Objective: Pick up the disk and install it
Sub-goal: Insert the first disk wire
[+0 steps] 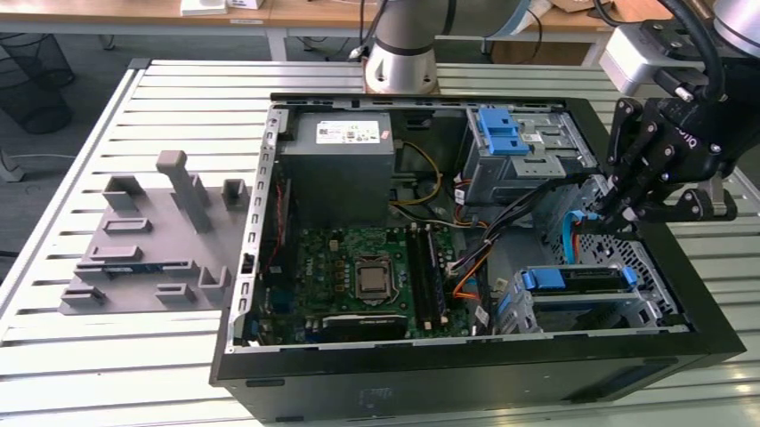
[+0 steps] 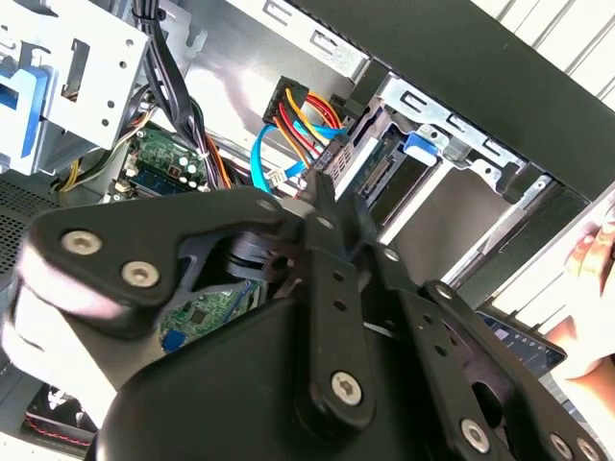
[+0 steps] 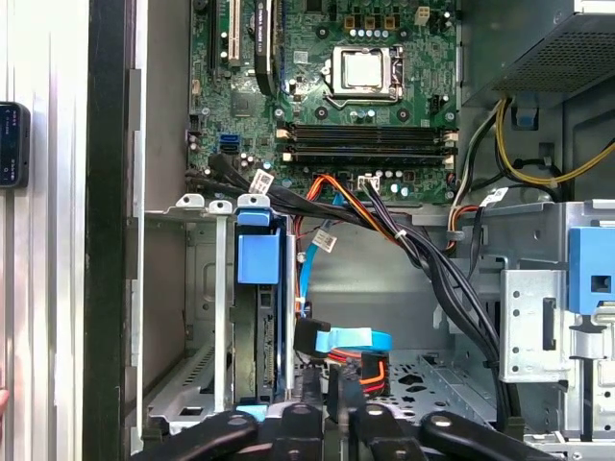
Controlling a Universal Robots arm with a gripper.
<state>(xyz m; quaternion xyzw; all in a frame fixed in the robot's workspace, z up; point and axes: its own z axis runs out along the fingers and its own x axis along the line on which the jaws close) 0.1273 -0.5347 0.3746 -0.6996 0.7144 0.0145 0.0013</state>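
The disk [image 1: 570, 281], silver with a bright blue carrier frame, sits in the drive bay at the case's front corner, on the exterior view's right. In the first wrist view the disk [image 3: 259, 336] stands on edge in the bay with its blue tab toward the motherboard. In the second wrist view the disk [image 2: 384, 165] lies just beyond the fingertips. My gripper [image 1: 614, 213] hangs over the case floor between the two drive cages, a short way from the disk and not touching it. The gripper [image 3: 333, 415] is shut with nothing held; a blue flat cable [image 3: 342, 339] lies close to its tips.
The open case [image 1: 665, 267] lies on a slatted table [image 1: 142, 356]. Inside are the grey power-supply box [image 1: 344, 147], the motherboard [image 1: 362, 276], a blue latch on a metal cage [image 1: 505, 133] and bundled cables [image 3: 413, 240]. A grey fixture [image 1: 155, 240] sits outside. A hand [image 2: 591, 254] is beside the case.
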